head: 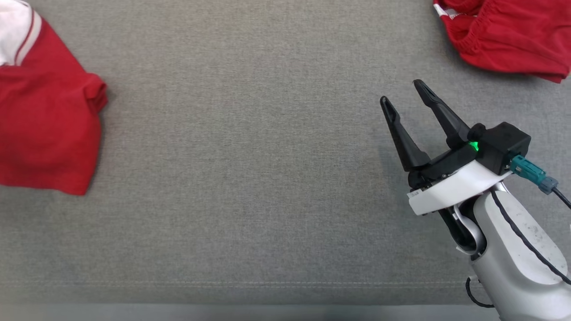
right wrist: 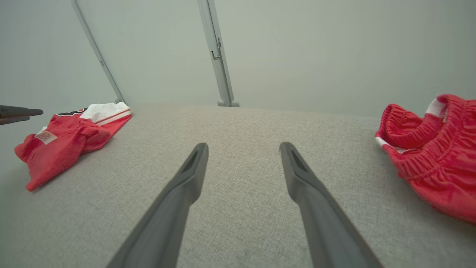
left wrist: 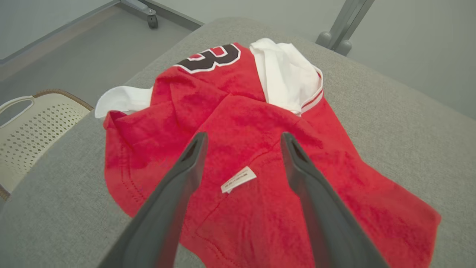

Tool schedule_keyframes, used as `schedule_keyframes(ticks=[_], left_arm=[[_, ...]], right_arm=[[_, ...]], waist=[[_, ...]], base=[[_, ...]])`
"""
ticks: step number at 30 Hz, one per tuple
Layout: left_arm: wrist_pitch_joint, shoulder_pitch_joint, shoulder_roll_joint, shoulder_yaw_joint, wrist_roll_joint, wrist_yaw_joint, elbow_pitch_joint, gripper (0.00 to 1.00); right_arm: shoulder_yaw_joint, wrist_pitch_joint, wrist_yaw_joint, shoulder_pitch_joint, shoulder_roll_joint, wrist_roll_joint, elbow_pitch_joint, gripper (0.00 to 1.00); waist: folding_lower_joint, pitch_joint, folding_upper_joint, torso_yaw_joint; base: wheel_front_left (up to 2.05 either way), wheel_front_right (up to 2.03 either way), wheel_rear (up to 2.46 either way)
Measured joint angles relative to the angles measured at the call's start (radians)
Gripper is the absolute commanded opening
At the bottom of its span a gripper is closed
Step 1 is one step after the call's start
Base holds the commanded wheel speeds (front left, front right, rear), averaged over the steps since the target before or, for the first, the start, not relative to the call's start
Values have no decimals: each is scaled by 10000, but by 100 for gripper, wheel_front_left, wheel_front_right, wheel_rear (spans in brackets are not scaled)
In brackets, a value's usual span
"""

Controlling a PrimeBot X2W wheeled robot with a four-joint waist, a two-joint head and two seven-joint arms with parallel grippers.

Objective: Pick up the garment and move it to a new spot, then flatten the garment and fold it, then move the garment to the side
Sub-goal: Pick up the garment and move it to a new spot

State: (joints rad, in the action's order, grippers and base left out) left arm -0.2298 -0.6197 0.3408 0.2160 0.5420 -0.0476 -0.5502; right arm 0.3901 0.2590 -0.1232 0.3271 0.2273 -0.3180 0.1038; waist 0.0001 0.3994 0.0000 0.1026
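One jersey, one shorts, one basket

**Bare test room, lab-style**

Here's a grey fabric-covered surface against plain pale walls. 2 bare metal posts rise behind it, there's a caster wheel down on the smooth floor, and a perforated plastic basket sits alongside. It looks like a robotics lab.

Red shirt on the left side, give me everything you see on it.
The red shirt is soft knit fabric with white panels, a black white-edged number and a small white label. It lies crumpled, partly folded over itself, on the grey table near an edge. The open left gripper hangs over it; contact is unclear.
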Motion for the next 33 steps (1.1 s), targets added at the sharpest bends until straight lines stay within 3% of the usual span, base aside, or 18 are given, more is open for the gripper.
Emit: schedule_keyframes(ticks=[11, 12, 13, 14, 15, 27, 33], left_arm=[[-1137, -280, -111, -309, 65, 130, -1626, 100], [-1141, -330, -107, -337, 63, 130, -1705, 94], [-1185, -394, -104, -353, 63, 130, -1778, 61], [-1231, -448, -104, -374, 63, 130, -1843, 19], [-1254, -487, -104, -401, 63, 130, -1893, 0], [-443, -1051, 155, -926, -445, -364, -1956, 0], [-119, -1580, 176, -1653, -738, -594, -1501, 0]], right_arm=[[-355, 0, 0, 27, 96, -104, 73, 100], [-368, 0, 0, 26, 100, -104, 84, 100], [-368, 0, 0, 26, 102, -105, 88, 100], [-366, 0, 0, 26, 100, -105, 96, 100], [-366, 0, 0, 26, 100, -105, 107, 100], [-230, 0, -2, 22, 46, -282, 336, 100], [-163, 0, 0, -51, -194, -443, 485, 100]], waist=[[0, 461, 0, -801], [0, 444, 0, -799], [0, 420, 0, -786], [0, 393, 0, -773], [0, 363, 0, -758], [-1, -226, 0, -632], [-1, -731, 0, -633]], base=[[0, 0, 0], [0, 0, 0], [0, 0, 0], [0, 0, 0], [0, 0, 0], [0, 0, 0], [0, 0, 0]])
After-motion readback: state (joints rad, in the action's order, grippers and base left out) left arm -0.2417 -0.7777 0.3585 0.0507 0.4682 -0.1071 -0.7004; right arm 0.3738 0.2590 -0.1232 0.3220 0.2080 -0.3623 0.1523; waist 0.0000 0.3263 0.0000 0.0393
